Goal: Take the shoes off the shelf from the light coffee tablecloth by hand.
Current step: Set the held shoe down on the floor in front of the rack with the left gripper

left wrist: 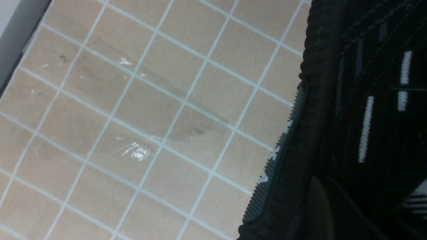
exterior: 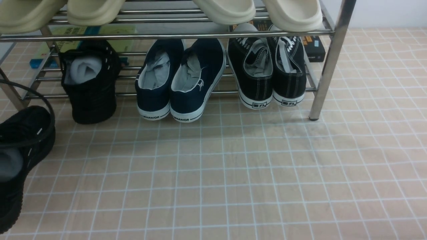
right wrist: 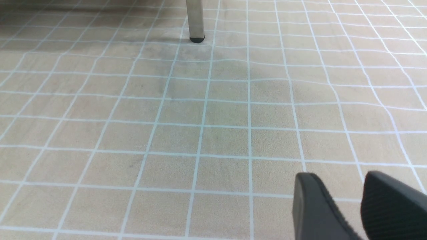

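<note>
Nearest, L side: one blk shoe (exterior: pixel 28 140), off the shelf & over the cloth (exterior: pixel 233 173), toward its L edge, near the rack's (exterior: pixel 332 63) front-L leg. Can't tell if it's clear of the cloth. Other blk shoe (exterior: pixel 93 96) is on the rack's lower tier, L end.

Handling (est.): light, soft knit upper, collar likely floppy; sole stiffer & grippier. Not fragile, but may swing or twist if pinched at one edge. For the rack one, take the heel collar (exterior: pixel 100 78), one finger inside, one out, beside the grey stuffing (exterior: pixel 85 68); don't pinch the stuffing alone, it may pull out.

Direction: rack shoe has heel toward the cloth's near edge, toe toward its far edge; long axis approx. front-to-back, heel tipped low. Loose shoe: toe toward far edge & slightly R, heel toward near-L corner; axis diag.

L tool (left wrist: pixel 357 213) closed, apparently on the loose shoe's upper; exact pinch spot too dark to tell. R tool (right wrist: pixel 340 180) open, nothing btwn fingers, above cloth.
</note>
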You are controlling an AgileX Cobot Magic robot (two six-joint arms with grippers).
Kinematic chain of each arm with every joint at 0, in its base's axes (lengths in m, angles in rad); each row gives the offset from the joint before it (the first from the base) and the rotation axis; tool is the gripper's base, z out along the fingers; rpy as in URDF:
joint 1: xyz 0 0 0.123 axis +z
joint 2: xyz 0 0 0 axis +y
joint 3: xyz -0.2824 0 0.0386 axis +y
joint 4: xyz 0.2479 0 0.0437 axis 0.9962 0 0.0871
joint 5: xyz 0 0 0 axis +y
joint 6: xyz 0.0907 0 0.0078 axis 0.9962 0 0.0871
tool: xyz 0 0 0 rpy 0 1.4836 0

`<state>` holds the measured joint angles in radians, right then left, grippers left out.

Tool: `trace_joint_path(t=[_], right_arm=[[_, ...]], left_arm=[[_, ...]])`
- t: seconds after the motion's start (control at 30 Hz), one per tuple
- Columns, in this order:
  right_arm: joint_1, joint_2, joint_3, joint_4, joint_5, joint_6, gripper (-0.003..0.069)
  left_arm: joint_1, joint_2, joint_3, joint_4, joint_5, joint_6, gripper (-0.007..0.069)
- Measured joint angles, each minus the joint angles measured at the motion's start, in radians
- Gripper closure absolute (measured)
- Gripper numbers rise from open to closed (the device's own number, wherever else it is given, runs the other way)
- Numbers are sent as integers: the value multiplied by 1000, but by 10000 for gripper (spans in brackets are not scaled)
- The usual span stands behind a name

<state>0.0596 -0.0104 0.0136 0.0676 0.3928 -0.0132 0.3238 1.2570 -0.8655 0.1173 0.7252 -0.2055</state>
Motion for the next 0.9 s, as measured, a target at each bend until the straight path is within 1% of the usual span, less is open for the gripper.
trace_joint_path(t=[0.1, 0.17, 0.33, 0.47, 0.6, 0.63, 0.67, 0.7, 0.73, 0.77, 0.8, 0.83, 0.9], right_arm=[[0, 0, 0, 0, 0, 0, 420], [0, 0, 0, 0, 0, 0, 420], [0, 0, 0, 0, 0, 0, 420], [0, 0, 0, 0, 0, 0, 420], [0, 0, 0, 0, 0, 0, 420], [0, 0, 0, 0, 0, 0, 420], [0, 0, 0, 0, 0, 0, 420], [0, 0, 0, 0, 0, 0, 420], [0, 0, 0, 0, 0, 0, 420], [0, 0, 0, 0, 0, 0, 420], [0, 0, 0, 0, 0, 0, 420], [0, 0, 0, 0, 0, 0, 420], [0, 0, 0, 0, 0, 0, 420]], left_arm=[[0, 3, 35, 0, -86, 0, 613], [0, 15, 51, 0, -116, 0, 613], [0, 72, 74, 3, -136, 0, 606], [0, 121, 74, 12, -148, 1, 585], [0, 150, 74, 70, -181, 1, 489], [0, 150, 74, 74, -182, 1, 475], [0, 150, 71, 117, -174, 1, 410], [0, 148, 66, 134, -167, 0, 379], [0, 147, 62, 139, -159, 0, 372], [0, 138, 41, 153, -127, 0, 318], [0, 127, 22, 154, -99, 0, 292], [0, 115, -2, 150, -61, -1, 272], [0, 90, -61, 119, 5, -1, 268]])
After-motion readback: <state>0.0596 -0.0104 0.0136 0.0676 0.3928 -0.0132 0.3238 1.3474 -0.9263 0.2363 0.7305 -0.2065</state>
